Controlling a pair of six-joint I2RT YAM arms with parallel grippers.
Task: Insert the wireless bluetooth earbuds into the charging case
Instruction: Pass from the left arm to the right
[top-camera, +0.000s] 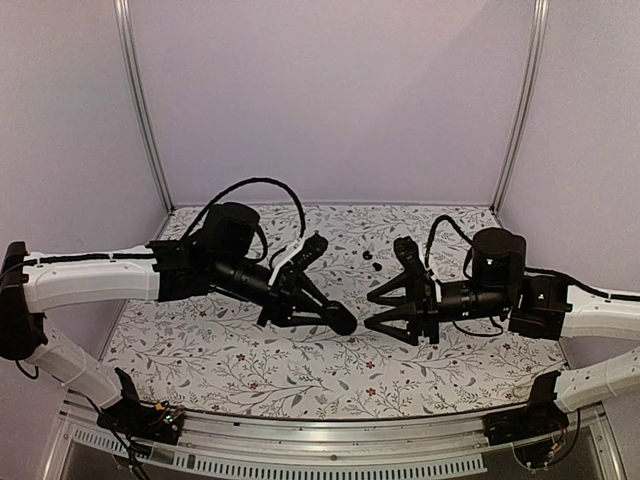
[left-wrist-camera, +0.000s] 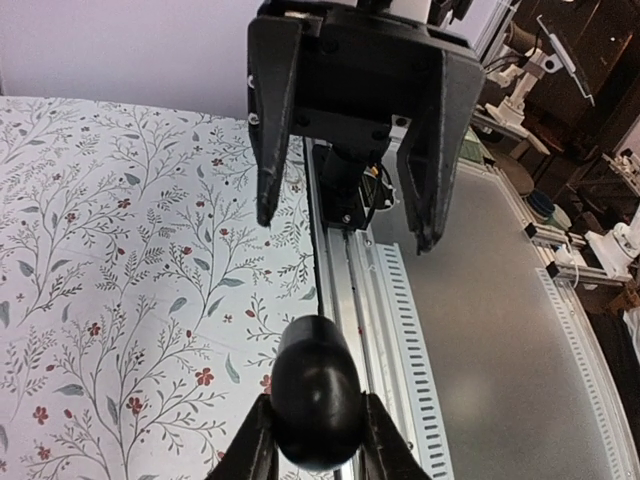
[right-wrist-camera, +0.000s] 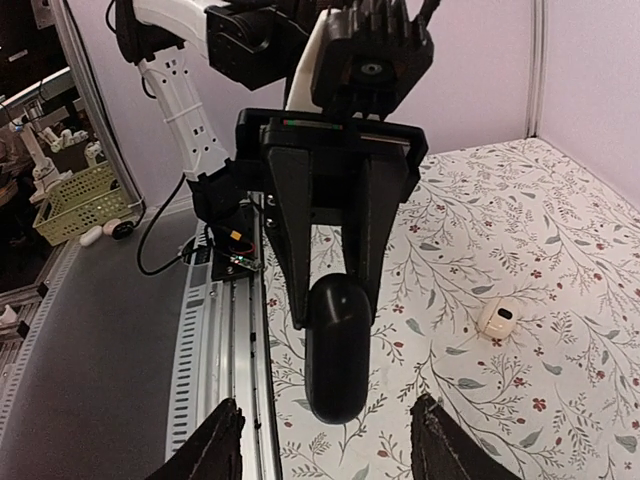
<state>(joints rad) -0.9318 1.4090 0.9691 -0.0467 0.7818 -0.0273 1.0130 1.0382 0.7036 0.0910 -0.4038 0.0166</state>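
Left gripper (top-camera: 340, 318) is up off the table (top-camera: 250, 370), jaws narrow and clamped on the black case (top-camera: 346, 321). The case sticks out past the fingertips, rounded end aimed at the other arm. Right gripper (top-camera: 368, 311) faces it head on, jaws spread wide with nothing between them. Its tips are just beside the case, and I cannot tell whether they touch.

From the left wrist, the case (left-wrist-camera: 315, 395) sits pinched between the two fingers, over the seam where the floral cloth meets the rail (left-wrist-camera: 365, 300). The right gripper (left-wrist-camera: 350, 225) hangs open beyond it.

The earbuds (top-camera: 377, 267) lie on the cloth, close together on the far side of both grippers and well apart from the case. They are in the open between the two wrist heads.

From the right wrist, a white block (right-wrist-camera: 497, 318) rests on the cloth, off to the side of the held case (right-wrist-camera: 337, 350).
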